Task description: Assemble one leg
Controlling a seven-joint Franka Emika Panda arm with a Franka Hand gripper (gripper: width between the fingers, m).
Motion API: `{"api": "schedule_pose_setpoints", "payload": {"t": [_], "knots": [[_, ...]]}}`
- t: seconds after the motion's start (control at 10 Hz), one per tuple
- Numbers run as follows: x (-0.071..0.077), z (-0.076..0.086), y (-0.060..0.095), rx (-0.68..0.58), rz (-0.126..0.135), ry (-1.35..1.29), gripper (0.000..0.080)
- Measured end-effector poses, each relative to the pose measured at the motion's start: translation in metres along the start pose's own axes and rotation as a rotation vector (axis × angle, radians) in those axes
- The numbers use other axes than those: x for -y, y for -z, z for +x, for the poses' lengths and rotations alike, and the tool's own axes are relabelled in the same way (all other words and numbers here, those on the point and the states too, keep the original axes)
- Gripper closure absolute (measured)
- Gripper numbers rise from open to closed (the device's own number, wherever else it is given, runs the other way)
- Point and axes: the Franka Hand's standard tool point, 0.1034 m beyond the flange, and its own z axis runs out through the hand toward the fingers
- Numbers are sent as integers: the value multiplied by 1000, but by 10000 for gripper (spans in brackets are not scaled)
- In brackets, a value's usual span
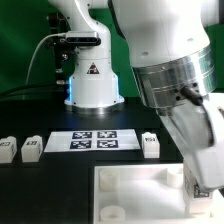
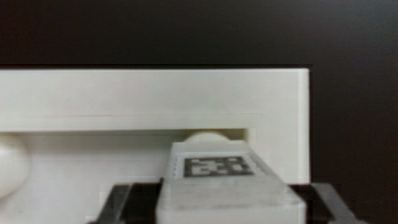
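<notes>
In the wrist view my gripper [image 2: 222, 206] is shut on the leg [image 2: 217, 172], a small white block with a black-and-white tag facing the camera. Dark fingers [image 2: 128, 202] stand on both sides of it. The leg's far end is at a round corner socket [image 2: 210, 136] of the large white plate [image 2: 160, 100]. In the exterior view the gripper [image 1: 201, 183] hangs over the plate's [image 1: 125, 185] right part. The leg it holds is partly visible below it there.
Three loose white legs lie on the black table: two at the exterior view's left [image 1: 5, 150] [image 1: 32, 148] and one at the right of the marker board [image 1: 151, 145]. The marker board [image 1: 93, 142] lies in front of the robot base [image 1: 92, 80].
</notes>
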Motion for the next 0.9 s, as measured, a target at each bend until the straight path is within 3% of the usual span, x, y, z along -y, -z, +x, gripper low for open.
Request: {"api": "schedule_pose_setpoints", "payload": {"t": [0.3,0.4,0.5,0.6,0.7,0.9], "knots": [[-1,-1,-1,0,-2,55,508],[-3,-1,-1,-4,-12,99,341],[-7,-4,0,-5,-45,221,206],[-8,-4,3,-14,-76,396,206],[-7,-4,2,-12,-71,497,161],[-8,-3,1,-5,-74,691,152]]}}
